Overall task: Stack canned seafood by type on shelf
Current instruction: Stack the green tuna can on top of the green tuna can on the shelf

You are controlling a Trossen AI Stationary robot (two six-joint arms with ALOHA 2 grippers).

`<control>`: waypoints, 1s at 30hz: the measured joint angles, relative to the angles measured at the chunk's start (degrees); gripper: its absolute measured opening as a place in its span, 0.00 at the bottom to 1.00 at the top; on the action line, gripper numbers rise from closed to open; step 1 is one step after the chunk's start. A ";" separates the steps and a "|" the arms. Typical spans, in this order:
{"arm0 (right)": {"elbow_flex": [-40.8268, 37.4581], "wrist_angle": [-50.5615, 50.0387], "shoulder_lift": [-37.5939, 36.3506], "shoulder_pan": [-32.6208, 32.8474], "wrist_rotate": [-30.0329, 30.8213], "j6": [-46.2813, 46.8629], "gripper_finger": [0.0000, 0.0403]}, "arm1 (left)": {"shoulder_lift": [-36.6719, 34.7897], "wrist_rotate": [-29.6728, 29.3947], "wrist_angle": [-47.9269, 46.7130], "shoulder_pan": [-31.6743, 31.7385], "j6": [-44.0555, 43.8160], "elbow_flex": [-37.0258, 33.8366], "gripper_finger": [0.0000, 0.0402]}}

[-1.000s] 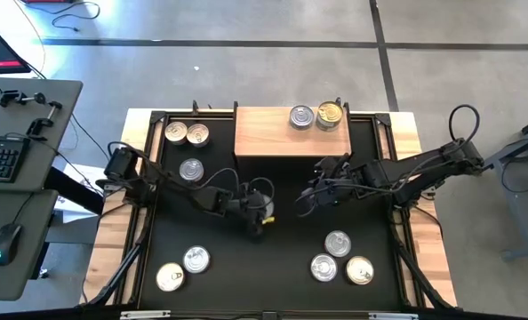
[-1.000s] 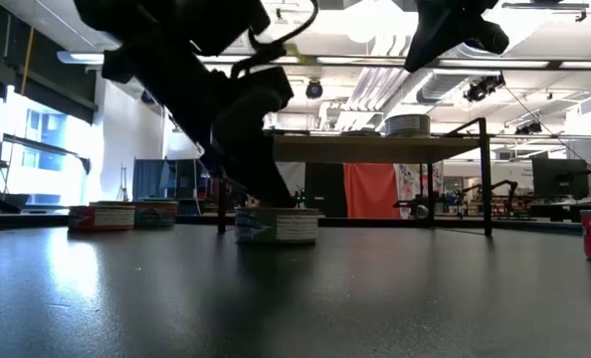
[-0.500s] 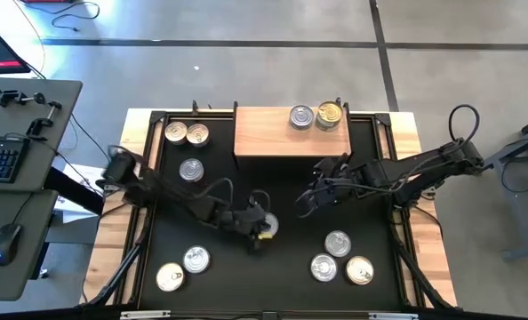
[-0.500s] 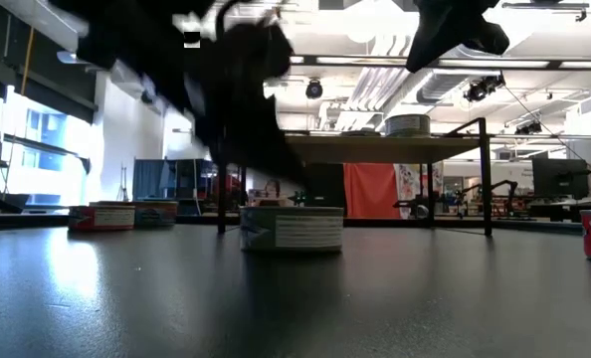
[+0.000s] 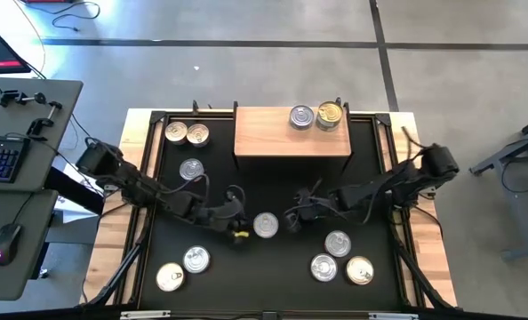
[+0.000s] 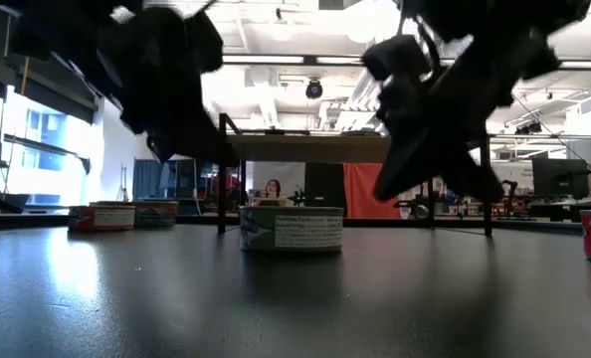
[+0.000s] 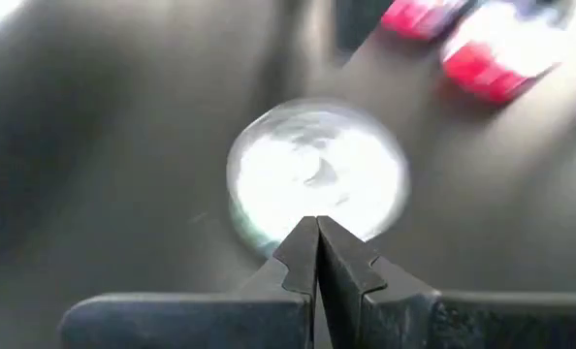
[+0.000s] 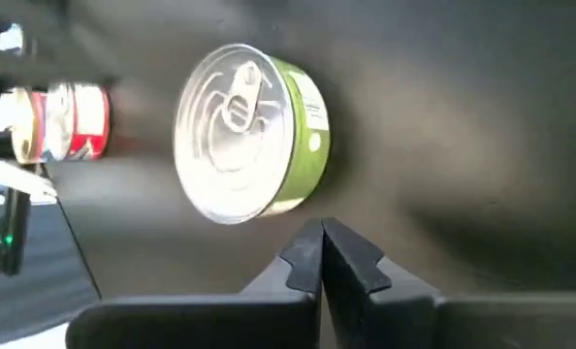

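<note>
Flat round silver-lidded tin with green side label (image 5: 266, 225) at middle of black mat table (image 5: 273, 284), sitting flat, lid up, pull-tab visible; no long axis, round. Left gripper (image 5: 238, 233) just beside tin on left, fingers pressed together, holding nothing. Right gripper (image 5: 292, 220) just beside tin on right, fingers pressed together, empty. Bare mat all round tin. Light-brown rectangular wooden shelf (image 5: 273, 133) at far edge, plain top; silver tin (image 5: 301, 116) and gold tin (image 5: 330, 114) near its right end, touching.
</note>
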 joint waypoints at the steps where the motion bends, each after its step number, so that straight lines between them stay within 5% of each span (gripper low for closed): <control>1: -0.23 1.30 1.32 0.02 0.05 0.86 0.00 | 0.06 -0.04 1.66 -0.44 -0.17 -0.65 0.00; 6: 1.29 3.75 6.16 -0.28 -1.17 3.83 0.00 | 4.03 1.10 -0.26 -1.08 2.28 -0.58 0.00; 11: 4.66 3.37 8.09 -0.29 -0.88 3.03 0.00 | 4.65 2.90 -8.22 -0.47 -9.54 1.03 0.00; 30: 6.47 -3.22 8.36 -1.05 1.04 2.53 0.00 | 7.98 6.61 -6.24 0.99 -16.93 1.77 0.00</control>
